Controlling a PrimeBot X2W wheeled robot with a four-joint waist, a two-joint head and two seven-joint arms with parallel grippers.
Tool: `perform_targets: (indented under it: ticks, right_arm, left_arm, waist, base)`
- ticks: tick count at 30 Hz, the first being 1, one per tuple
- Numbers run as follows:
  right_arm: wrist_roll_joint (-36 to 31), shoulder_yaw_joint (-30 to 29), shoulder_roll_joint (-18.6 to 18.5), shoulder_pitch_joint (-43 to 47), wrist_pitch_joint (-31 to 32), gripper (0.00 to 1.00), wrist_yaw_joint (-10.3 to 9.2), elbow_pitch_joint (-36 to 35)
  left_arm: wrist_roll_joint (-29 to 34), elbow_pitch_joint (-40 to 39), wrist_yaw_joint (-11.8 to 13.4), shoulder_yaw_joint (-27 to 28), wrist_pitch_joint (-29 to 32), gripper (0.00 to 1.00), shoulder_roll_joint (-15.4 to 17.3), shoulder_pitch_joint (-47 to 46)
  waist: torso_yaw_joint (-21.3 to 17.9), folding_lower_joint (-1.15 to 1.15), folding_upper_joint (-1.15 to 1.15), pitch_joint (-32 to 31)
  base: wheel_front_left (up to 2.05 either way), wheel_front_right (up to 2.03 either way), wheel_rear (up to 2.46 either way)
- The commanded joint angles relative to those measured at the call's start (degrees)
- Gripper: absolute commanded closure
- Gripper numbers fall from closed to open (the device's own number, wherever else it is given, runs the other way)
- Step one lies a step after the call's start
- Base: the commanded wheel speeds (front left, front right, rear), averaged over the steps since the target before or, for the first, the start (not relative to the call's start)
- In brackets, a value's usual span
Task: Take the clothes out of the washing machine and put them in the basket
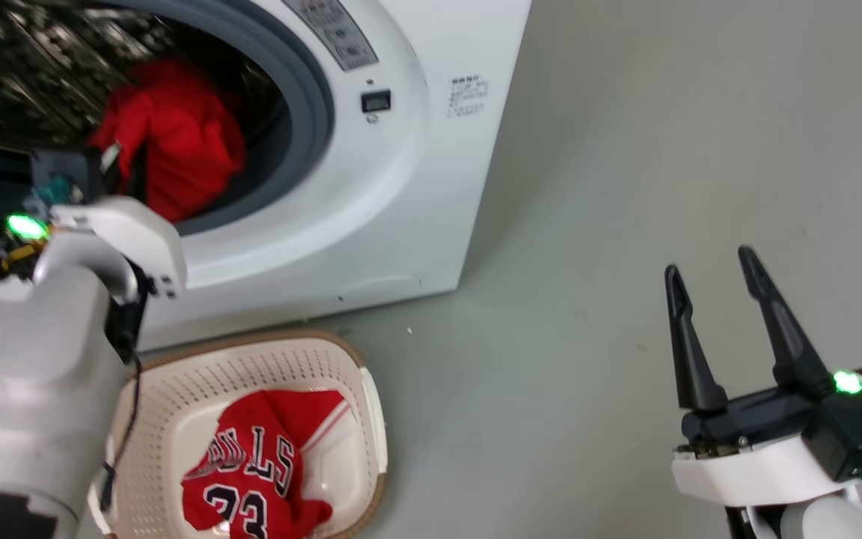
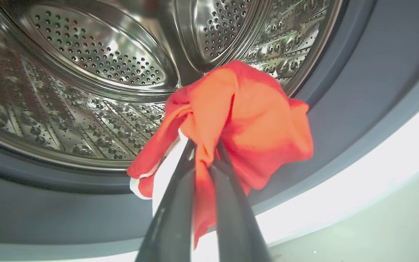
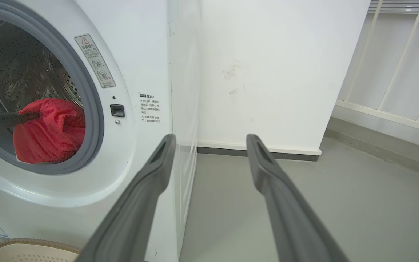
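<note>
Your biggest hazard is the washing machine [image 1: 401, 187] itself. The red garment [image 2: 253, 120] hangs in a loose bunch at the mouth of the drum [image 2: 96, 58]. As you draw it out, the trailing folds could drag on the grey rubber rim [image 1: 311, 97] and be tugged from the grip.

The basket [image 1: 199, 374] is the next worry. It stands on the floor [image 1: 588, 299] just in front of the machine, below the opening, and your left forearm covers part of it in the head view. Release too soon or off to one side and the cloth lands on the floor. A Bulls 23 jersey [image 1: 266, 471] lies in it, leaving room, but the walls are low.

The grip looks thin too: only a fold is pinched, and the weight hanging beside it could work it loose.

The left end effector [image 2: 205, 145] is closed on that fold, fingers nearly together. In its wrist view the bulk of the garment sits beyond and to the right of the fingertips, and a white-trimmed edge hangs to the left. The right end effector [image 1: 708, 262] hangs well apart over bare floor, fingers spread wide, holding nothing.
</note>
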Motion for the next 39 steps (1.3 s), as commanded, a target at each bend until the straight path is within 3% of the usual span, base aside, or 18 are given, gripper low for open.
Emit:
perform_targets:
  ticks: [1, 13, 24, 31, 39]
  right_arm:
    - [-0.3, 0.0, 0.0, 0.9, -0.1, 0.0, -0.04, 0.2]
    - [-2.0, -0.3, 0.0, 7.0, -0.1, 0.0, -0.04, 2.2]
    - [-2.4, -0.4, 0.0, 10.4, -0.1, 0.0, -0.04, 2.6]
    - [-2.3, -0.1, 0.0, 9.6, -0.1, 0.0, -0.04, 2.7]
    - [-1.7, 0.8, 0.0, 6.3, -0.1, 0.0, -0.04, 1.9]
  left_arm:
    - [0.1, -1.4, 0.6, 0.4, -0.4, 1.0, -0.2, 1.9]
    - [3.5, -25.4, 7.4, 6.9, -0.4, 1.0, -1.3, 24.3]
    - [4.4, -38.4, 10.6, 6.6, 0.1, 1.0, -1.2, 40.5]
    - [3.2, -39.0, 10.7, 5.5, 1.4, 1.0, -2.0, 44.7]
    - [1.6, -29.7, 8.7, 4.8, 1.0, 1.0, -3.6, 43.2]
  waist:
    - [1.6, 0.02, 0.0, -3.1]
    - [3.8, 0.02, 0.0, -12.5]
    - [4.1, 0.02, 0.0, -16.8]
    - [3.6, 0.02, 0.0, -16.0]
    - [2.1, 0.02, 0.0, -10.2]
  base:
    - [0.0, 0.0, 0.0]
    - [0.0, 0.0, 0.0]
    - [0.0, 0.0, 0.0]
    - [0.0, 0.0, 0.0]
    - [0.0, 0.0, 0.0]
